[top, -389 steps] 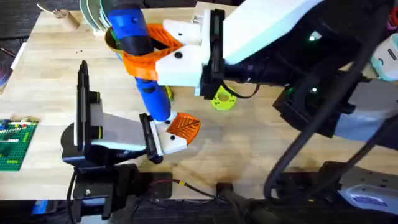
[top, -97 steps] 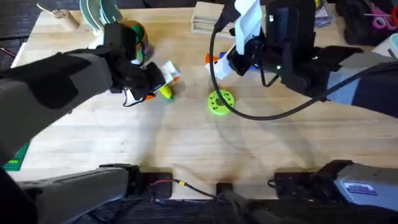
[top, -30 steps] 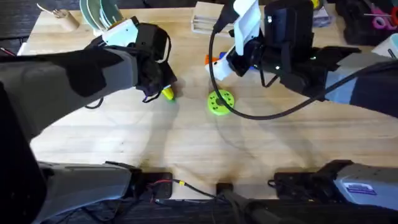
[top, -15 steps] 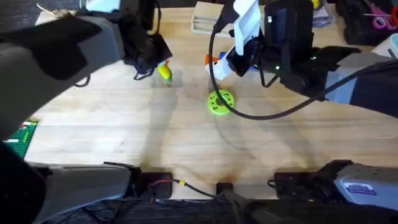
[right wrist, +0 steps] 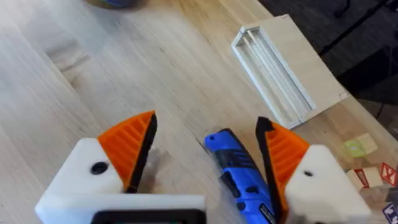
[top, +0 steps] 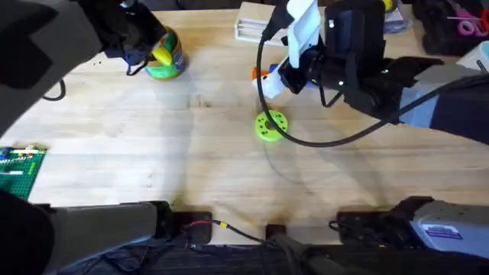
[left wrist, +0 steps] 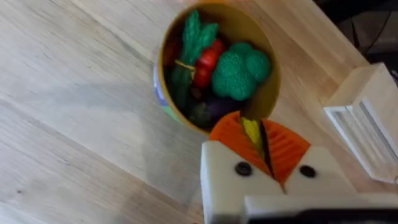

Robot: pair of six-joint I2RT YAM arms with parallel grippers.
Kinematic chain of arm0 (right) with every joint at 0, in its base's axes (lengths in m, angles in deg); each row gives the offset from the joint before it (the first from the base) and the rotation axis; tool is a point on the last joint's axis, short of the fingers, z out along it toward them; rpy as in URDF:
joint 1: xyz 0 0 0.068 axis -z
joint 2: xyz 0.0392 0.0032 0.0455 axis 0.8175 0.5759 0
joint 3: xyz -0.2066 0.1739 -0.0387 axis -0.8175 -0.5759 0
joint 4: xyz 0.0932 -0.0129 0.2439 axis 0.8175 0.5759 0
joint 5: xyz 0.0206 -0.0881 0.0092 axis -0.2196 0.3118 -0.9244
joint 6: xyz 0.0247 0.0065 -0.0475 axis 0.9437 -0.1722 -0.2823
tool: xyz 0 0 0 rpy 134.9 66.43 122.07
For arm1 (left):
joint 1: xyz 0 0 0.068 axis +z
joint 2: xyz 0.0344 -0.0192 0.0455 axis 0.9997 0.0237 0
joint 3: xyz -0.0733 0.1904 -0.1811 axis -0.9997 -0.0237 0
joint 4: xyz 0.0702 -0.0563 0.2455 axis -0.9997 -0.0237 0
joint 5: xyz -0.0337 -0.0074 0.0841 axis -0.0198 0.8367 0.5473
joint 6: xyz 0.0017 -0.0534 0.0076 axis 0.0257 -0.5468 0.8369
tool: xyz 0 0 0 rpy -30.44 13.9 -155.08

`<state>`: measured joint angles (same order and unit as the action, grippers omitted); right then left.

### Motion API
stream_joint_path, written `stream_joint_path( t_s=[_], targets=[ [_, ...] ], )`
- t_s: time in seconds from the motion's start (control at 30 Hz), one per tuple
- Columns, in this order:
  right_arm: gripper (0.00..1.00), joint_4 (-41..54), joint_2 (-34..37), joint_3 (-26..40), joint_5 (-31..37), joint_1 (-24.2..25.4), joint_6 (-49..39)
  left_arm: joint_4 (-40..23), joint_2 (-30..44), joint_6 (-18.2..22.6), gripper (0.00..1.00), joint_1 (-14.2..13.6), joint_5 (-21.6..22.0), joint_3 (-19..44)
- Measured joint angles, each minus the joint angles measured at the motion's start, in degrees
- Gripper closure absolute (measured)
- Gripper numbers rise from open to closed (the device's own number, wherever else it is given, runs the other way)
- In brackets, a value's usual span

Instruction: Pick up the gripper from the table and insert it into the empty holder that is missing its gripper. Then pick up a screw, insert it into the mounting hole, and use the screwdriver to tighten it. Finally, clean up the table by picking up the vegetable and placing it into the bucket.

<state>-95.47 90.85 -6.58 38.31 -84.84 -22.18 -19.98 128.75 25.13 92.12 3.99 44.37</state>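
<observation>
With my left tool [left wrist: 264,146] clenched on the small yellow oblong toy vegetable [left wrist: 251,131] just short of the round green bucket's yellow-orange rim [left wrist: 271,93], I would centre over the opening before releasing; right tool [right wrist: 205,149] spread above the blue pen-shaped screwdriver [right wrist: 242,180].
</observation>
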Motion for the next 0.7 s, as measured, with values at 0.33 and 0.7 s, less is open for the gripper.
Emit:
stream_joint_path(
  t_s=[0.33, 0.7],
  targets=[
    [0.007, 0.0, 0.0, 0.0, 0.0, 0.0, 0.0, 10.3, 0.0, 0.0, 0.983, 5.0, 2.0, 0.0],
    [0.007, 0.0, 0.0, 0.0, 0.0, 0.0, 0.0, 16.5, 5.9, 0.4, 0.607, 5.1, 2.4, 0.0]
  ],
)
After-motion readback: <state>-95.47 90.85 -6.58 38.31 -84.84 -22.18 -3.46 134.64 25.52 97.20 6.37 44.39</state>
